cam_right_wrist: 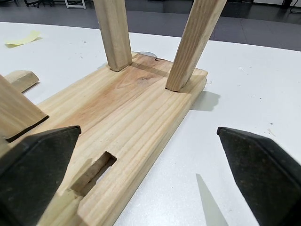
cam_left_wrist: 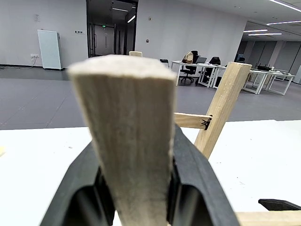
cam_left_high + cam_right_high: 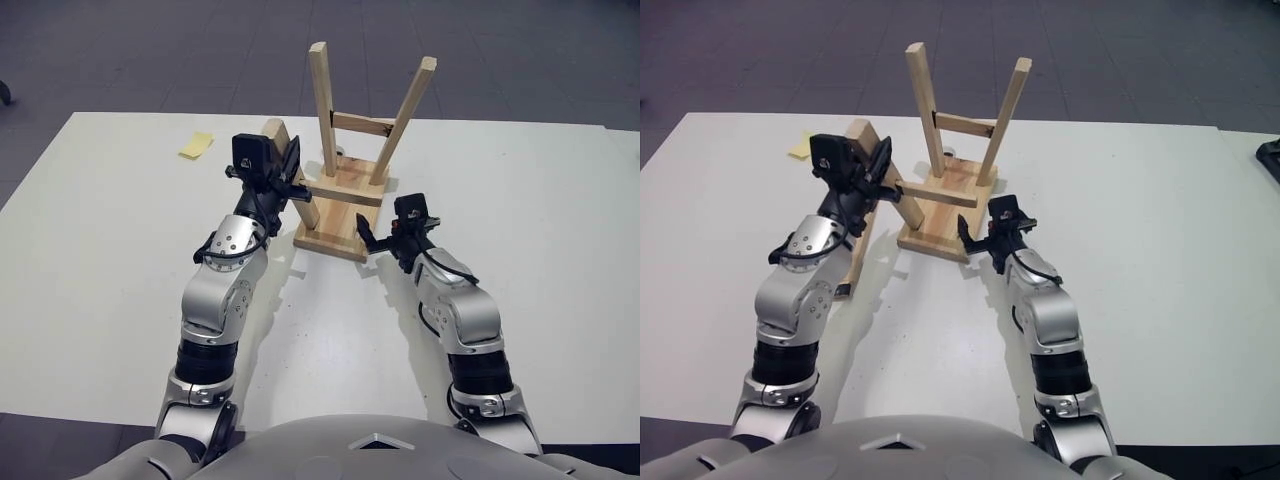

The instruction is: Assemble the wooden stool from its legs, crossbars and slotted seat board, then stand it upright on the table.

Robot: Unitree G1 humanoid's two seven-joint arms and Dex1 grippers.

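The slotted seat board (image 3: 340,218) lies flat on the white table. Two legs (image 3: 322,100) (image 3: 408,115) stand up from its far end, joined by a crossbar (image 3: 362,124). My left gripper (image 3: 283,168) is shut on the top of another leg (image 2: 129,141), which tilts down to the board's near left corner (image 3: 308,210). A second bar (image 3: 345,192) runs across above the board from that leg. My right gripper (image 3: 383,238) is open at the board's near right corner, its fingertips (image 1: 37,165) wide apart. An empty slot (image 1: 94,172) shows between them in the board.
A yellow note (image 3: 197,145) lies at the far left of the table (image 3: 110,260). A further wooden piece (image 3: 853,255) leans down behind my left arm. A dark object (image 3: 1270,155) sits at the far right edge.
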